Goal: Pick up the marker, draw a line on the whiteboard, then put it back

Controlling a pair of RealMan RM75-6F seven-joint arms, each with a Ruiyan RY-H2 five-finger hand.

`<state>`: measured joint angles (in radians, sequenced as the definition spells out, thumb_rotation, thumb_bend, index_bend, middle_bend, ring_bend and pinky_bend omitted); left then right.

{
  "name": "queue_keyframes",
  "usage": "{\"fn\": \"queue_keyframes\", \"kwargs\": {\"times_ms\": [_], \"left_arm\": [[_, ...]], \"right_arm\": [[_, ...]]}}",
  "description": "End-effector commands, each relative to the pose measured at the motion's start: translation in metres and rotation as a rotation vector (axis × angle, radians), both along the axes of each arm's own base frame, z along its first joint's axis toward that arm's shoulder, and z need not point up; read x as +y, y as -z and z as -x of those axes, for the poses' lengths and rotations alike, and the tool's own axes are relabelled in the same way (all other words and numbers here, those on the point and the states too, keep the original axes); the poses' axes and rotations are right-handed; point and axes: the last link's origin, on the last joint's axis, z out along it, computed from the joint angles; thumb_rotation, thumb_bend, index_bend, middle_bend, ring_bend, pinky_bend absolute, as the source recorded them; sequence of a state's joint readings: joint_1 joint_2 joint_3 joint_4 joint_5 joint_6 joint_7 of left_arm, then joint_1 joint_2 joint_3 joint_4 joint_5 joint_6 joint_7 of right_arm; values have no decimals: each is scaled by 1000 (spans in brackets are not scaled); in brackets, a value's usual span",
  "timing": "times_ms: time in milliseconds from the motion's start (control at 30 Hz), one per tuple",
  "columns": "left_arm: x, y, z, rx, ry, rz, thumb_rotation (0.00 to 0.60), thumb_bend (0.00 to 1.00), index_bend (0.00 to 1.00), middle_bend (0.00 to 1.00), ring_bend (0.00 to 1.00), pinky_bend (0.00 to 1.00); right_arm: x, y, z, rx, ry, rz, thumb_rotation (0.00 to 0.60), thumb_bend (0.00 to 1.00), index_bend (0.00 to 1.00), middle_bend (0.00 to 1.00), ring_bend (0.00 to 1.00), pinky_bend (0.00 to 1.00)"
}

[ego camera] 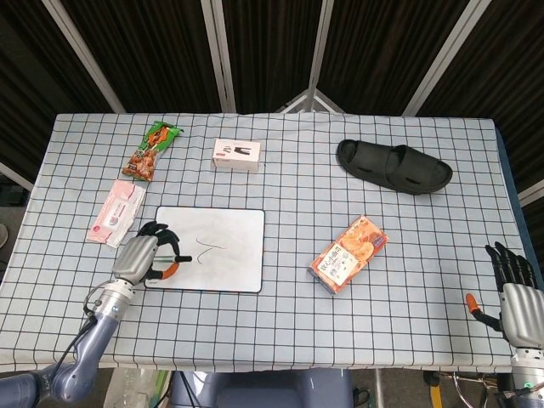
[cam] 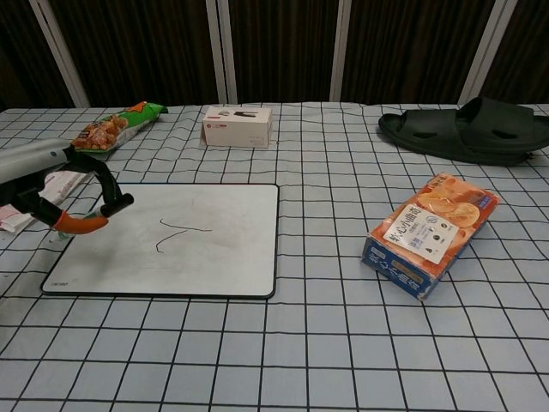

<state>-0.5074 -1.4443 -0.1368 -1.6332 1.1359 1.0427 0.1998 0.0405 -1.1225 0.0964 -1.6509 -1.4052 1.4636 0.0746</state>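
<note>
The whiteboard (ego camera: pixel 238 255) (cam: pixel 223 257) lies flat on the checked cloth at the front left, with a thin black line (ego camera: pixel 208 247) (cam: pixel 180 232) drawn near its middle. My left hand (ego camera: pixel 143 259) (cam: pixel 51 193) hangs low over the board's left edge and holds the marker (ego camera: pixel 181 258) (cam: pixel 116 204). The marker lies tilted nearly flat, and its green barrel and black cap end show between the fingers. My right hand (ego camera: pixel 514 285) is at the table's front right corner, off the cloth, fingers apart and holding nothing; the chest view does not show it.
A black slipper (ego camera: pixel 393 166) (cam: pixel 467 129) lies at the back right. An orange packet (ego camera: pixel 347 253) (cam: pixel 429 232) sits right of the board. Behind the board are a white box (ego camera: pixel 236 155) (cam: pixel 238 126) and a snack bag (ego camera: pixel 151 150) (cam: pixel 111 127); left of it is a pink tissue pack (ego camera: pixel 116 212).
</note>
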Motion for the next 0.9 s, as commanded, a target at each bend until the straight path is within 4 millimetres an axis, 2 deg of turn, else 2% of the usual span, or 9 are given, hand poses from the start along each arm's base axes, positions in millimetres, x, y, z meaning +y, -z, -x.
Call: {"fn": "queue_keyframes", "kwargs": {"times_ms": [33,200,333,433,567,900], "left_arm": [[-1,-5,12,241,26,48,600,560,750,268,127,26],[-3,-4,21,350,10,62,600,519,694,206,95,5],[-4,-5,24,386,-9,63,600,443,529,74,27,0],[-5,-6,26,402,-25,68,600,401,400,20,7,0],[-5,-8,26,406,-42,73,600,368,285,0,0,0],[-5,-20,24,379,-56,41,600,311,98,0,0,0]], "right_arm": [[0,0,0,0,0,0,600,343,0,0,0,0],[0,0,0,0,1,0,600,344,0,0,0,0],[0,0,0,-1,1,-1,600,343,0,0,0,0],[0,0,0,-1,2,-2,600,344,0,0,0,0],[-1,0,-1,0,2,-2,600,343,0,0,0,0],[-1,0,-1,1,2,-4,600,343,0,0,0,0]]}}
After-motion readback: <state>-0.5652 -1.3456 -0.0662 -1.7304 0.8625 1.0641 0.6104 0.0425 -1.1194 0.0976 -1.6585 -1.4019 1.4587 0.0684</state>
